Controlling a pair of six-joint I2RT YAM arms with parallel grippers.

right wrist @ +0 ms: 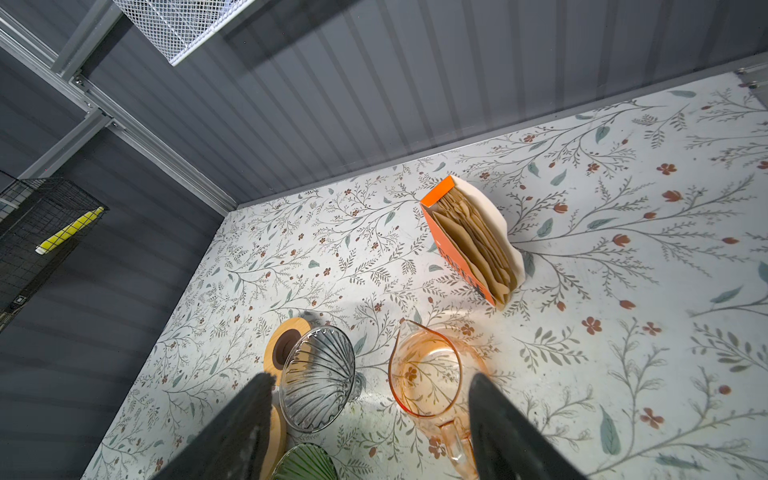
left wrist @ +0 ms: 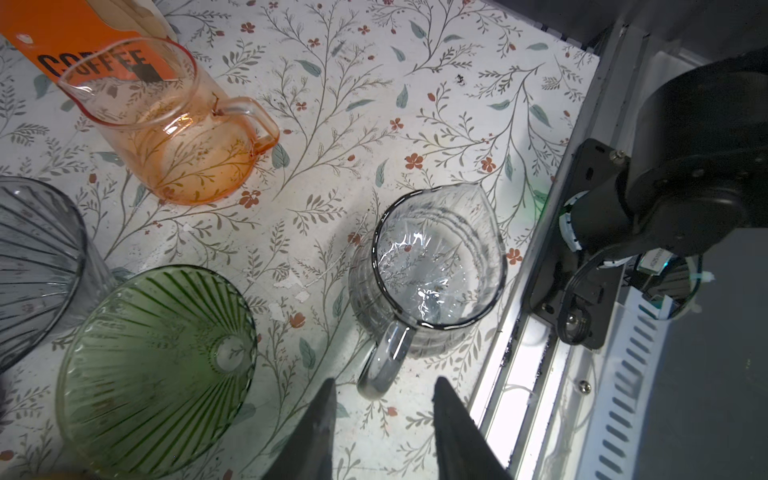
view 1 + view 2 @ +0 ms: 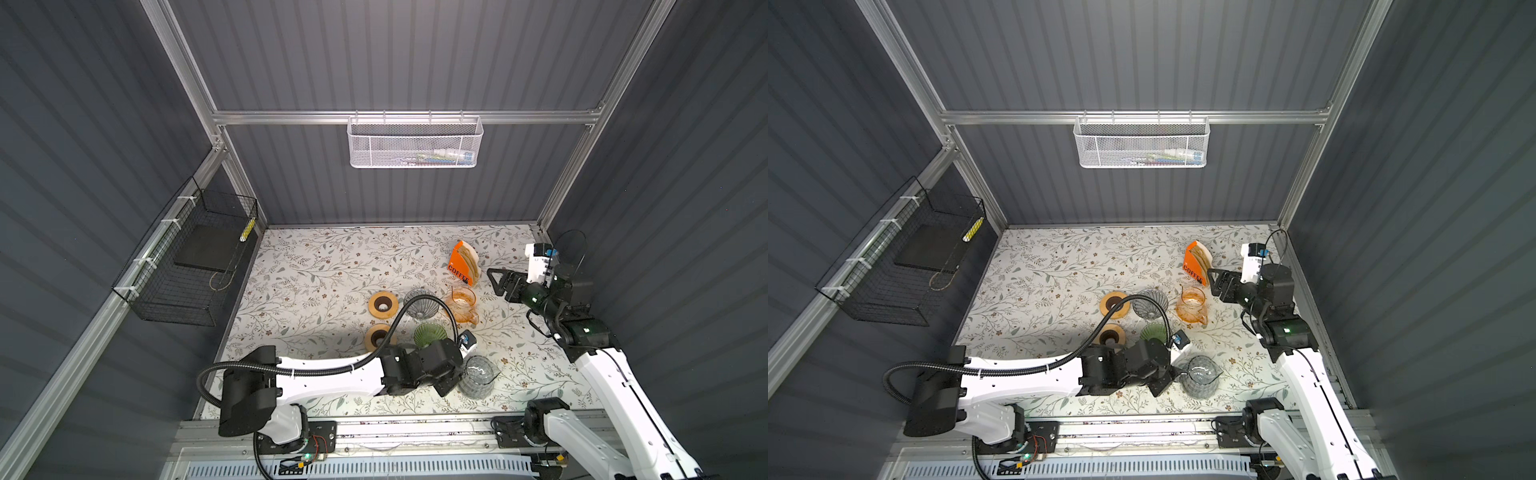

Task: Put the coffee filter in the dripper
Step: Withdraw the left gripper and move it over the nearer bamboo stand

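Observation:
Brown paper coffee filters [image 1: 473,237] stand in an orange box [image 3: 459,268] marked COFFEE at the back right. In the middle of the table are a grey glass dripper [image 3: 419,303] and, nearer the front, a green glass dripper [image 3: 429,334] [image 2: 158,365]. My right gripper [image 3: 496,282] [image 1: 368,382] is open and empty. It hangs right of the box. My left gripper [image 3: 451,380] [image 2: 384,386] is open, its fingers above and just short of the clear carafe's handle [image 2: 382,361] without touching it.
The clear carafe [image 3: 478,376] stands near the front rail [image 2: 519,374]. Two wooden rings [image 3: 383,305] [image 3: 378,338] lie left of the drippers. A white mesh basket [image 3: 415,141] hangs on the back wall and a black wire basket [image 3: 187,262] on the left wall.

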